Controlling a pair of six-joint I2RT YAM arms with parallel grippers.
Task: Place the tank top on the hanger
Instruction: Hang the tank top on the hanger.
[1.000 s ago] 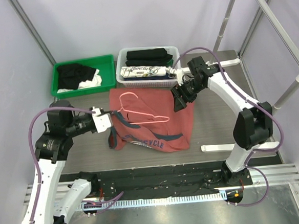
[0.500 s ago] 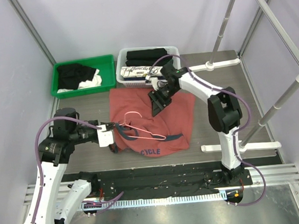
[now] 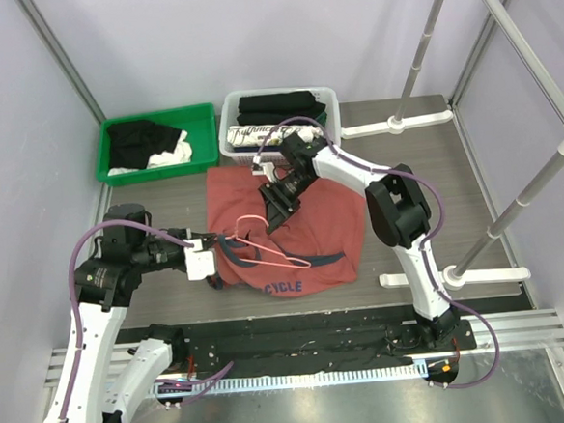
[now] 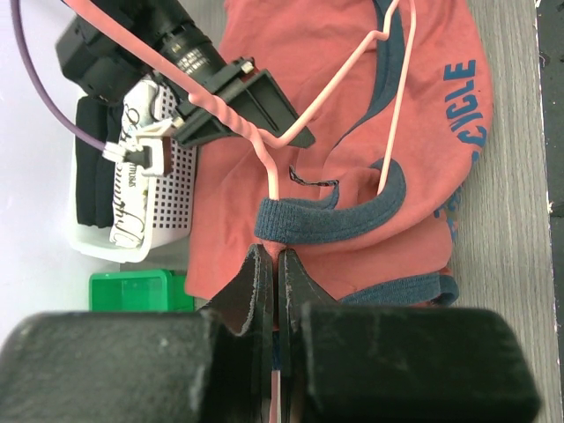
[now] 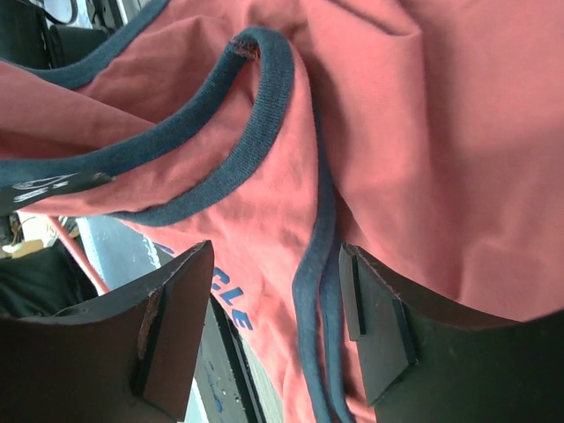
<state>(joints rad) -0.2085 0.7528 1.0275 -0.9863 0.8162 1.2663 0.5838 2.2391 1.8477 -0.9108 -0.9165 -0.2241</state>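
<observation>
The rust-red tank top (image 3: 331, 223) lies crumpled on the table, its blue lettering toward the near edge. The pink wire hanger (image 3: 277, 254) lies partly over its left half. My left gripper (image 3: 215, 259) is shut on the hanger's wire at the shirt's left edge; in the left wrist view the wire (image 4: 330, 88) runs out of the closed left gripper (image 4: 273, 260) past a navy-trimmed opening of the shirt (image 4: 352, 150). My right gripper (image 3: 273, 215) is open, hovering over the shirt's middle by the hanger hook. In the right wrist view it (image 5: 275, 304) straddles navy trim (image 5: 322, 264) on the shirt (image 5: 423, 132).
A white basket (image 3: 226, 128) with folded black clothes and a white printed cloth stands behind the shirt. A green bin (image 3: 154, 117) with black and white cloth is at the back left. A white clothes rack (image 3: 514, 205) stands at the right, its foot (image 3: 413, 278) beside the shirt.
My right gripper has moved left from the shirt's right edge to its middle, close to the hanger hook. My left gripper drew the hanger and the shirt's left edge slightly nearer.
</observation>
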